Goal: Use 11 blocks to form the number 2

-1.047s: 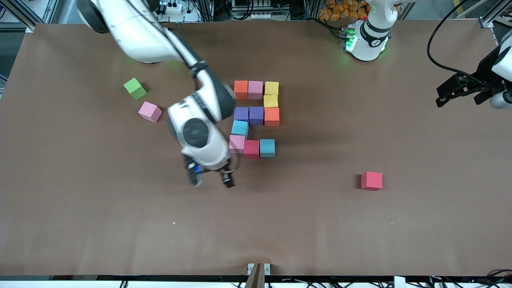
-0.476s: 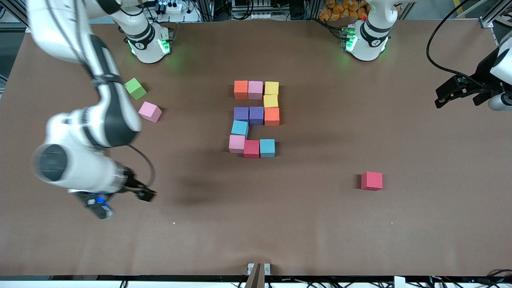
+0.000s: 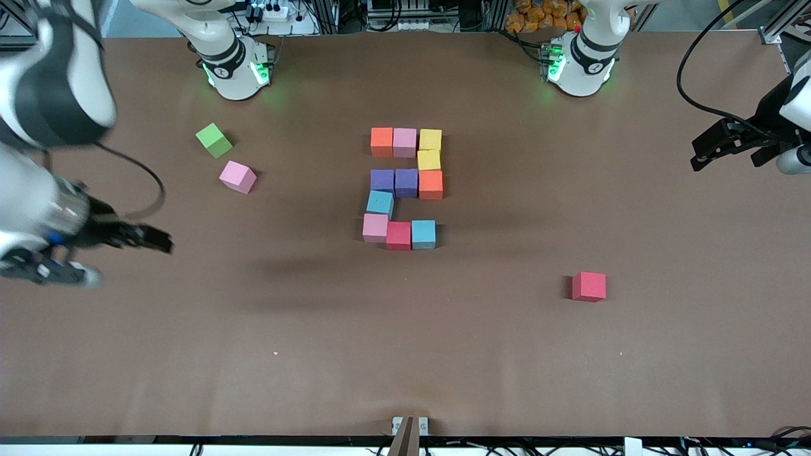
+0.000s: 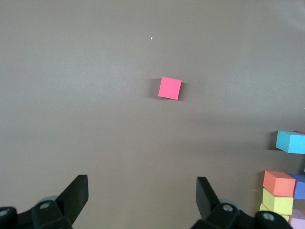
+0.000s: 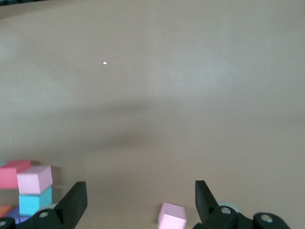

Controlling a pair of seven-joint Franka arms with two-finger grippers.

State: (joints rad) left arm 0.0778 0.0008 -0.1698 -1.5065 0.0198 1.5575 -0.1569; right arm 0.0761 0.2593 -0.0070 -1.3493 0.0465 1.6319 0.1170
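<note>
Eleven blocks (image 3: 405, 183) form the number 2 (image 3: 418, 158), three cubes apparently loose; both end effectors released, empty

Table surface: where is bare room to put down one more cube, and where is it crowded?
Bare: the wide brown strip of the table nearer the camera than the number 2, and the stretch between it and the loose red cube. Crowded: around the digit itself, and near the green cube and loose pink cube.

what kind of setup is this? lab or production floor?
Likely a robotics lab: two arm bases bolted to a brown-covered table, foam blocks laid out as a digit, aluminium framing and loose cabling at the edges.
</note>
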